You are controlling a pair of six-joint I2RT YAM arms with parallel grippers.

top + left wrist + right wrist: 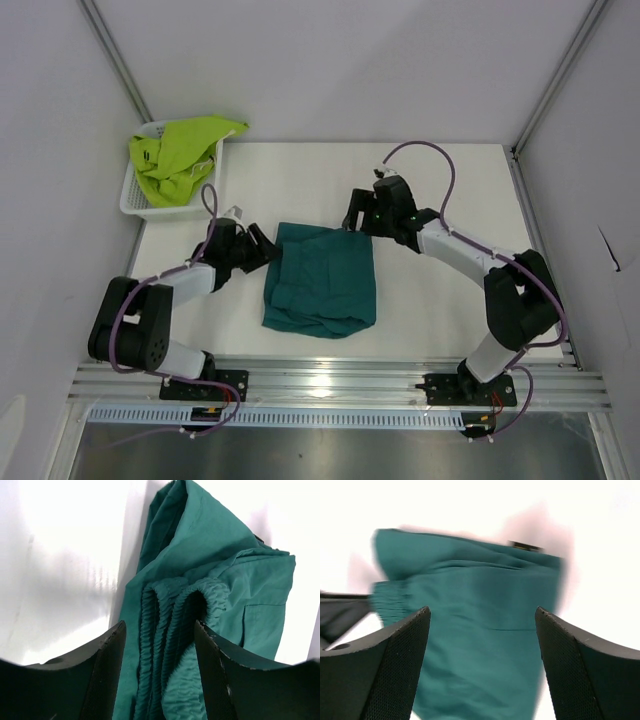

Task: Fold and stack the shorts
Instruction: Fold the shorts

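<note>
Dark teal shorts [320, 280]: lying folded, roughly square, on the table [450, 190] between the arms. Left hand [262, 245]: standing spread at the left edge, gathered waistband [185, 605] sitting loosely between the fingers [100, 680], not pinched. Right hand [358, 212]: hovering wide apart over the far right corner, holding nothing. Lime shorts [180, 150] — draping unfolded over the white basket [135, 200], far left. Advising: lowering both hands to grip the teal shorts' far corners — avoiding spoiling the fold — before fetching the lime pair.
</note>
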